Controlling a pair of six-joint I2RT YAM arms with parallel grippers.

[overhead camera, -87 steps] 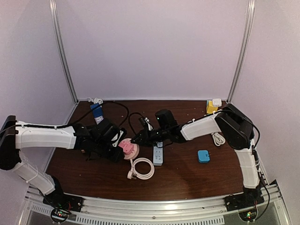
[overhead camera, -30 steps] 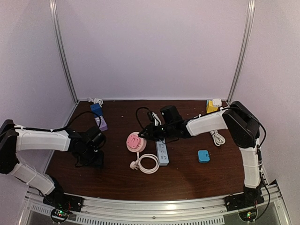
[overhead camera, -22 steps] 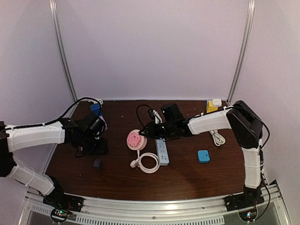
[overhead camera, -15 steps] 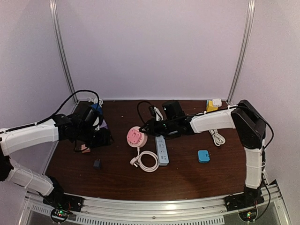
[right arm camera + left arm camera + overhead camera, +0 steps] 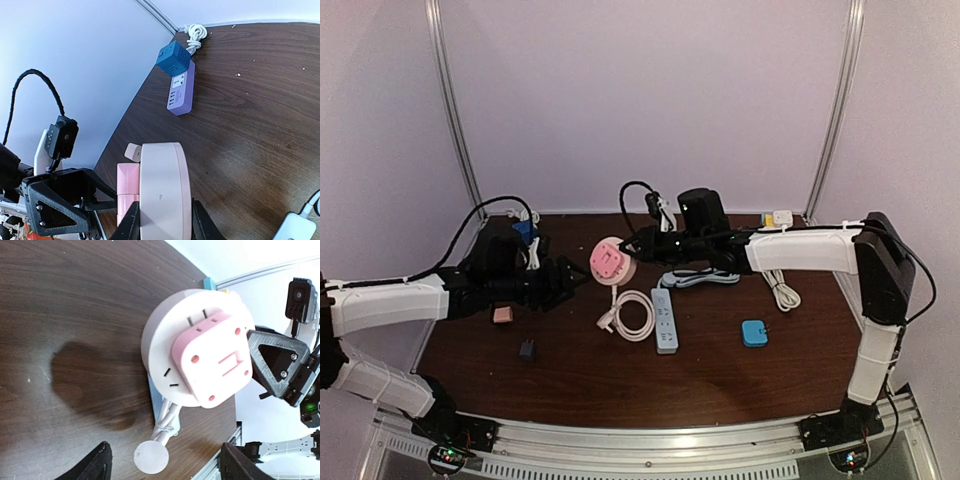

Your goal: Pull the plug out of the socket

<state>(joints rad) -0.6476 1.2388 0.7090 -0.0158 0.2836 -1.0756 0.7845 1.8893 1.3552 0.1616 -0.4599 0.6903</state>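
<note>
Top view: your right gripper (image 5: 630, 250) pinches the round white socket (image 5: 621, 274) at centre frame, held off the surface (image 5: 720, 390); the pink plug (image 5: 603, 263) sits seated in its face; your left gripper (image 5: 565, 283), just left of it, has jaws spread and empty.

Left wrist view: socket and plug fill the upper right, apart from the left jaws at the bottom edge; a black right finger meets the socket's right side.

Right wrist view: socket edge-on at bottom centre, jaws pressed against both sides; plug on its left face.
</note>
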